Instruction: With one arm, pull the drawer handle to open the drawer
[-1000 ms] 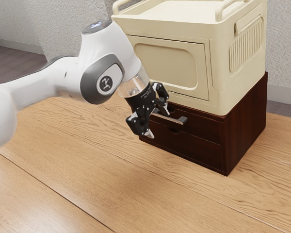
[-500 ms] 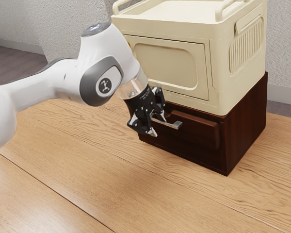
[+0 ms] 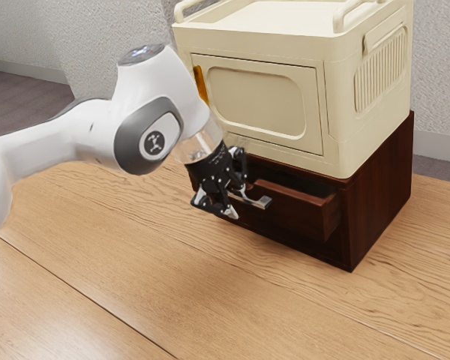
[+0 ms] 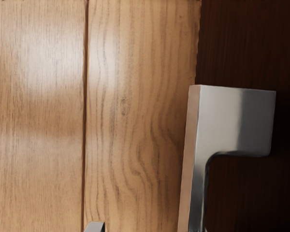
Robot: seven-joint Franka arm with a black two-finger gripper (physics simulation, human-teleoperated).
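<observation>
Since half a second ago, the dark reddish-brown wooden drawer [image 3: 296, 211] is sitting farther out of the dark wooden cabinet [image 3: 381, 187], and its silver metal bar handle [image 3: 259, 201] is lying farther toward the exterior view's left. I am watching the white jointed arm [image 3: 97, 127] and the black two-finger gripper [image 3: 238, 201] shifting back with it.

Two fingers [image 3: 231, 213] are standing open around the bar, one on its outer side and one on the drawer side. In the wrist view the outer fingertip is leaving a gap to the bar, so I am not seeing a grip from both sides. The bar's free end is reaching past the fingers toward the exterior view's right.

One drawer is standing partly out, its upper edge jutting from the cabinet, with a dark opening showing behind it. Its side edge is stopping short of the cabinet's near corner. I am counting one handle on it. One cream storage box [image 3: 369, 139] with two raised rails [image 3: 352, 15] is resting on top of the cabinet. In front, the light wooden bench [image 3: 142, 262] is stretching wide, giving my arm room on the outer side of the drawer.
</observation>
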